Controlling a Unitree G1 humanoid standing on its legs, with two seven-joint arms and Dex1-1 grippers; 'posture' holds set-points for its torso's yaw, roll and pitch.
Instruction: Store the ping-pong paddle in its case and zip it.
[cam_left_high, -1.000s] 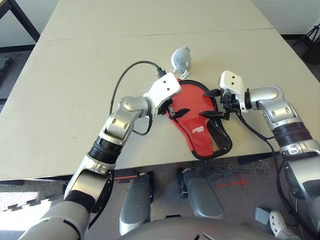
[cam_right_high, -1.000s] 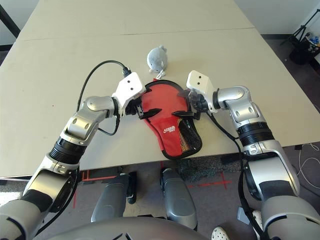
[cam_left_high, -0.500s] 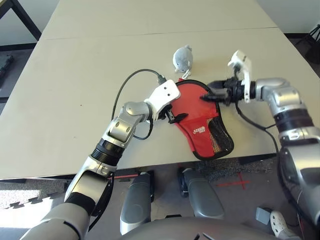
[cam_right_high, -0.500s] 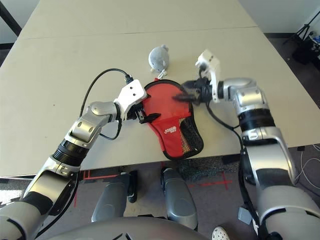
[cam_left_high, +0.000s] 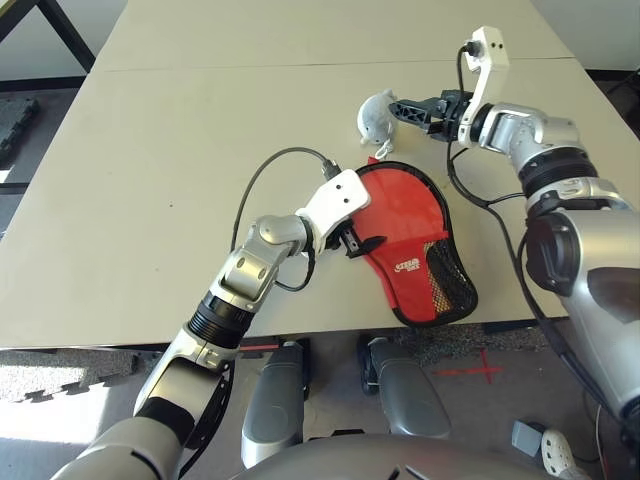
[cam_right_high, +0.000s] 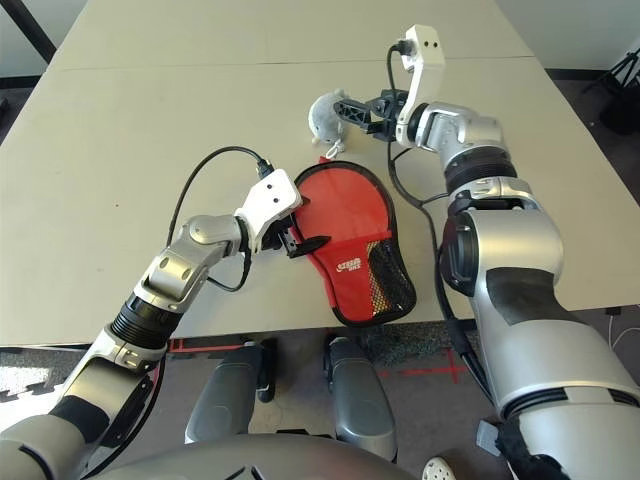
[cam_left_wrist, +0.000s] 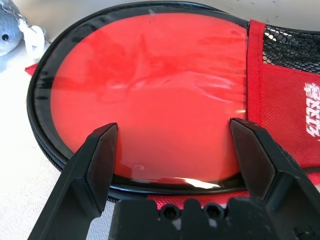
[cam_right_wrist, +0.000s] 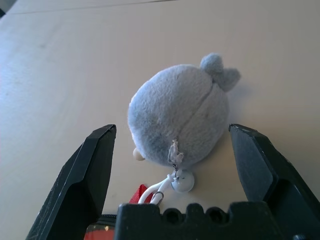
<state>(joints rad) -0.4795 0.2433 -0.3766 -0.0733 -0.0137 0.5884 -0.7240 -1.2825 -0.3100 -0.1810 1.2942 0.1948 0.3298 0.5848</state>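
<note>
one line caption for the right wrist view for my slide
Open right gripper lined up on the grey plush keychain lying on the table, just past the case's zipper end.

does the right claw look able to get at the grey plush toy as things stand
Probably yes: the right claw is open and lined up just beside the grey plush toy, with nothing between them.

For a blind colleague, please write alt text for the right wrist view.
A small grey plush toy lies on the beige table, framed by the open black fingers of the right gripper. A white clip hangs from the toy, near a red corner of the case.
</note>
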